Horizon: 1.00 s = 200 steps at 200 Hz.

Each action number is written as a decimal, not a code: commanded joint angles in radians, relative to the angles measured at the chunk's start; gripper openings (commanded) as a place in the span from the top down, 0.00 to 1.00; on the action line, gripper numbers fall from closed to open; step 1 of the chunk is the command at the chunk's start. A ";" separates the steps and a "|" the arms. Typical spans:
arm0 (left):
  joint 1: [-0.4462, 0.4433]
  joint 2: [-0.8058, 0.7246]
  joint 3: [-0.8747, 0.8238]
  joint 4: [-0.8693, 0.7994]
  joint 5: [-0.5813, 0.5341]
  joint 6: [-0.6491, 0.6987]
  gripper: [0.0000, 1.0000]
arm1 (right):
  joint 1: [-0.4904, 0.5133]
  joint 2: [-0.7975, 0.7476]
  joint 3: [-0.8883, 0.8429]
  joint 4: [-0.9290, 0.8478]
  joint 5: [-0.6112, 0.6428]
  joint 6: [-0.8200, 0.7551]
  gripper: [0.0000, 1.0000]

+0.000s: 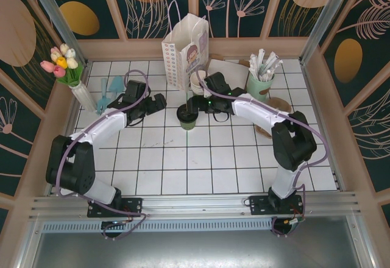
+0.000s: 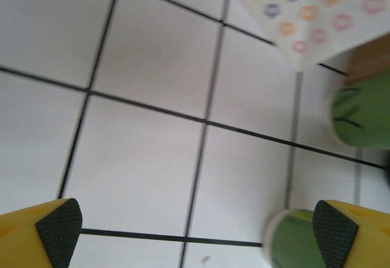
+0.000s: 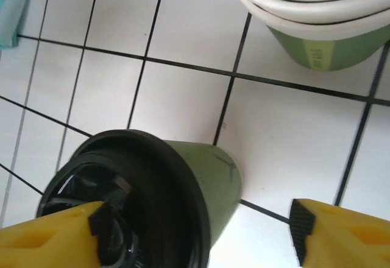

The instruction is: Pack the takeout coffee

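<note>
One small dark-green paper cup with a black round lid [image 1: 187,117] stands upright on the white tiled table [image 1: 183,164], lid up and long axis vertical, just in front of the one white paper bag [image 1: 184,49]. The right gripper [image 3: 200,222] is at the lid with its jaws apart, not clamped. The left gripper [image 2: 195,228] gapes wide beside the cup. One mint-green cup [image 1: 259,88] holds wrapped straws.

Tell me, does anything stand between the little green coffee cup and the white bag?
Nothing visible does. Bare tiles lie between the coffee cup and the white bag; the stacked cream cups sit beside the bag.
</note>
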 commanded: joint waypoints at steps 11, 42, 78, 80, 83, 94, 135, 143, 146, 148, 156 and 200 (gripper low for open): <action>0.007 0.050 -0.047 0.012 -0.040 -0.096 0.01 | 0.026 -0.071 -0.061 0.040 0.038 0.005 0.01; 0.007 0.098 -0.057 0.051 0.049 -0.132 0.01 | 0.083 -0.075 -0.077 0.080 0.077 -0.018 0.01; 0.005 0.113 -0.083 0.102 0.115 -0.170 0.01 | 0.135 -0.050 -0.060 0.084 0.194 -0.052 0.01; 0.004 0.113 -0.084 0.104 0.119 -0.171 0.01 | 0.135 -0.047 -0.058 0.080 0.198 -0.054 0.01; 0.004 0.113 -0.086 0.106 0.121 -0.174 0.01 | 0.136 -0.043 -0.054 0.076 0.201 -0.055 0.01; 0.003 0.113 -0.094 0.115 0.132 -0.178 0.02 | 0.138 -0.028 -0.044 0.070 0.196 -0.065 0.01; -0.007 0.120 -0.112 0.145 0.175 -0.196 0.01 | 0.146 -0.016 -0.028 0.087 0.154 -0.075 0.01; -0.011 0.123 -0.109 0.149 0.185 -0.199 0.01 | 0.146 -0.015 -0.026 0.089 0.159 -0.075 0.01; -0.012 0.125 -0.109 0.150 0.188 -0.199 0.01 | 0.146 -0.014 -0.026 0.089 0.160 -0.075 0.01; -0.014 0.126 -0.108 0.151 0.190 -0.199 0.02 | 0.146 -0.012 -0.025 0.088 0.160 -0.075 0.01; -0.020 0.129 -0.106 0.154 0.193 -0.200 0.02 | 0.146 -0.007 -0.023 0.088 0.158 -0.077 0.01; -0.049 0.149 -0.102 0.172 0.203 -0.210 0.01 | 0.153 0.006 -0.009 0.087 0.151 -0.083 0.01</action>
